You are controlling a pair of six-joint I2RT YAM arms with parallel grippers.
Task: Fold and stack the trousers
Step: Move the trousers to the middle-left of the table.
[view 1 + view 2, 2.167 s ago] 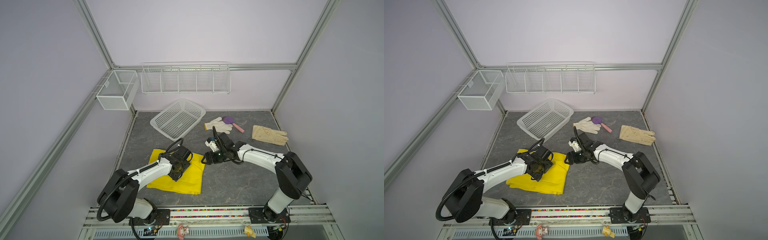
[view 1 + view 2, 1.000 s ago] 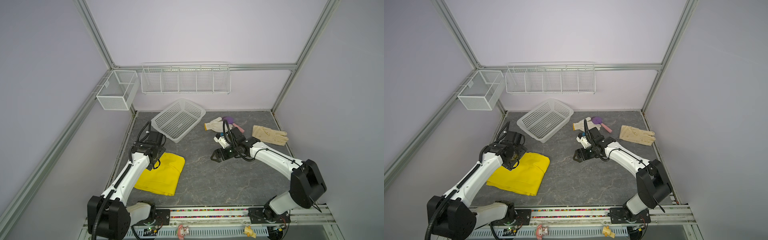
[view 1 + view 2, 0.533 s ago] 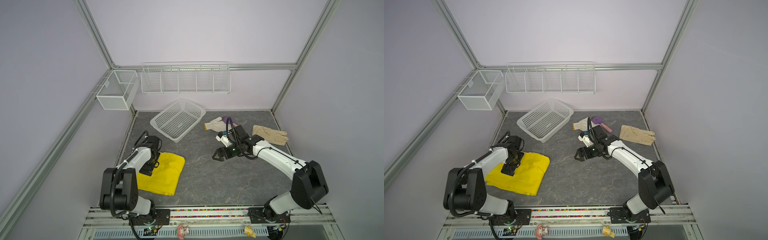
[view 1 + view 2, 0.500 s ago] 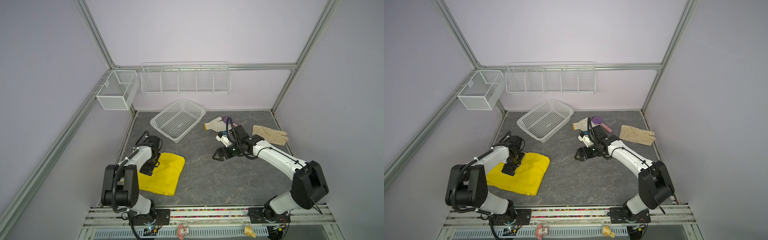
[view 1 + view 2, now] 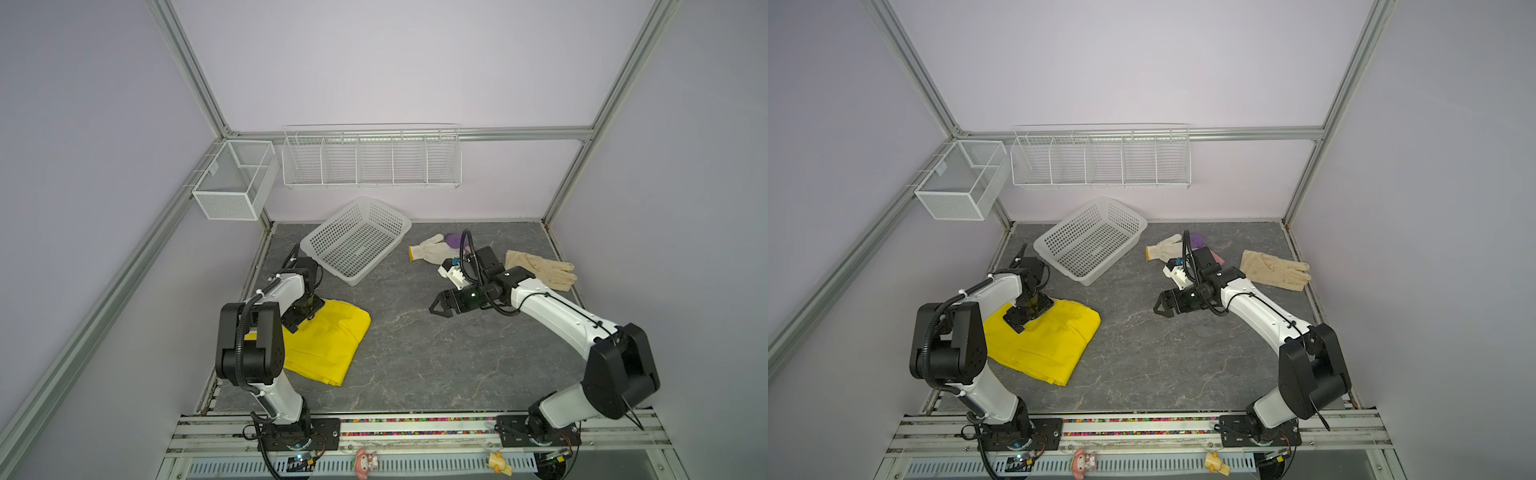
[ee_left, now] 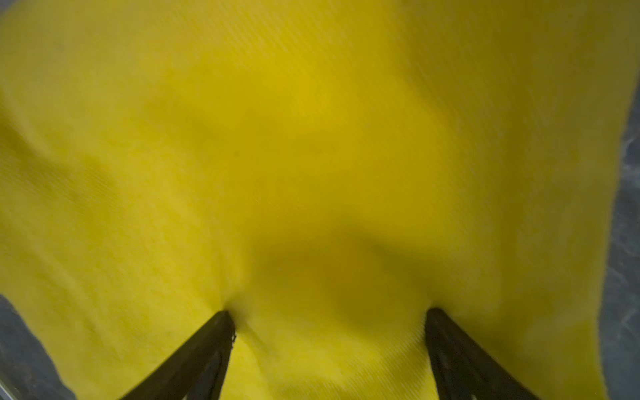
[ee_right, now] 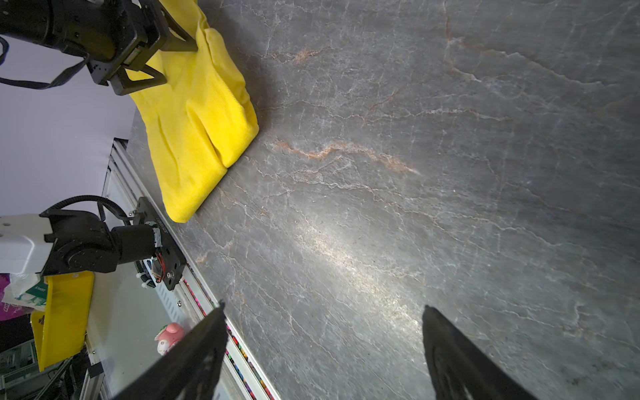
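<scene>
Slides folded trousers (image 5: 328, 340) leftward | presses down with left gripper (image 6: 328, 313), jaws spread, nothing pinched | pulls right gripper (image 7: 323, 307) away, open, empty | fold seems finished

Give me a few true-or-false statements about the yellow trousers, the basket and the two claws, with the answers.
1. The trousers lie folded on the table. True.
2. The trousers are in the basket. False: they lie outside it; the white basket is empty.
3. The left claw is open, its tips on the trousers. True.
4. The right claw grips a glove. False: it is open and empty; the white glove lies on the table.
</scene>
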